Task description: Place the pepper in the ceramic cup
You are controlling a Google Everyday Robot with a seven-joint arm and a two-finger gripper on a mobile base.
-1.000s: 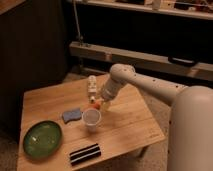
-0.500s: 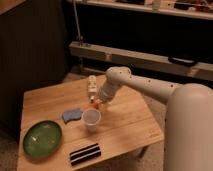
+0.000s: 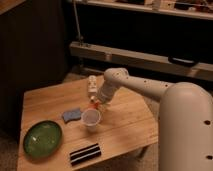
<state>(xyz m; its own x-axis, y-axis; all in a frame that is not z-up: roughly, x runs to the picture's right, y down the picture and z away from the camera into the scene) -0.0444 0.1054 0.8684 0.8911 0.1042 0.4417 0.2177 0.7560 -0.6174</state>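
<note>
One pepper (image 3: 93, 104) by open fingers (image 3: 99, 101), just behind ceramic cup (image 3: 91, 119)

From my station, the gripper (image 3: 96, 103) hung just over the far rim of the ceramic cup (image 3: 91, 119), largely masked by its own wrist. I saw the pepper (image 3: 93, 100) only as an orange speck there, too small to judge its shape. The arm (image 3: 117, 82) was just beside the slim white bottle (image 3: 92, 84). The robot's white body (image 3: 186, 130) ran off the right and bottom edges. I could not identify the dark striped object (image 3: 84, 153).
</note>
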